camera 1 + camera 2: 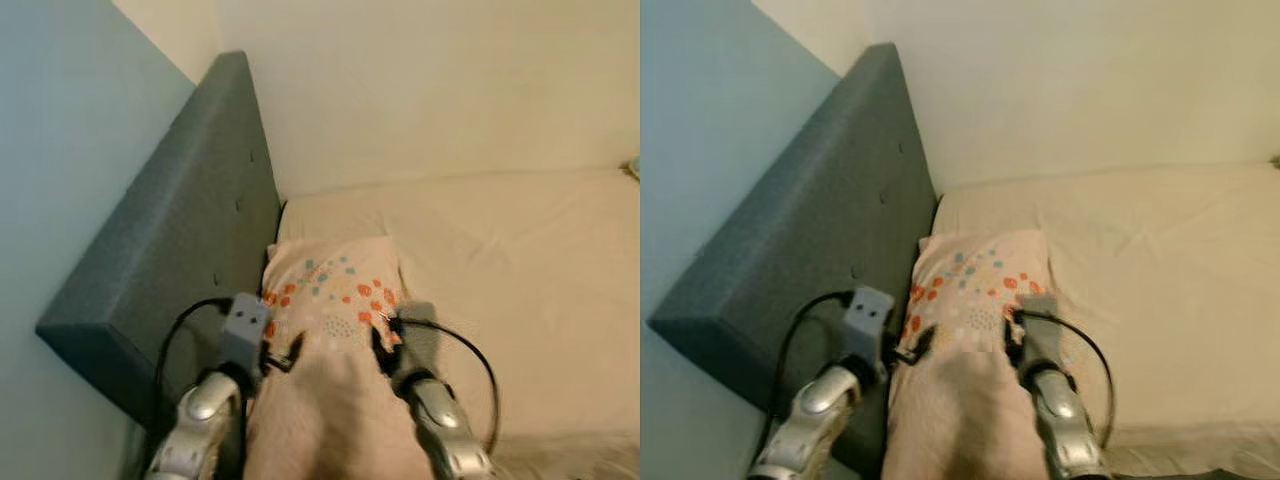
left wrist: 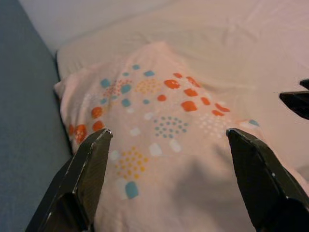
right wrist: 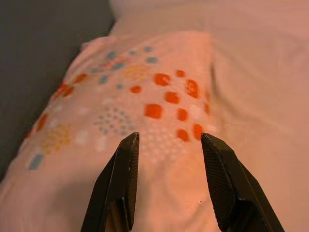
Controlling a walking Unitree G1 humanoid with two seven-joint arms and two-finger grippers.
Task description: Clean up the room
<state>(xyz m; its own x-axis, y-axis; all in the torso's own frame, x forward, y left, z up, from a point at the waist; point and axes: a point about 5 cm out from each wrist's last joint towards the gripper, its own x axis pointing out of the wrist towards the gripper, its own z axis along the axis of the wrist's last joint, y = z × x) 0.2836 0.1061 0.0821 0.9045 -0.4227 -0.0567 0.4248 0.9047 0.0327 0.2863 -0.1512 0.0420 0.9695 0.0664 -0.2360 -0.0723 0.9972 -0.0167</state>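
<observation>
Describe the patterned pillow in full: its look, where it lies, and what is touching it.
The pillow is pale pink, soft-looking fabric printed with orange, teal and yellow blotches and dot clusters. It lies on the cream bed sheet, its far end in the corner by the grey padded headboard. The left gripper and right gripper sit at its two sides, both with fingers spread; whether they press it is unclear.
</observation>
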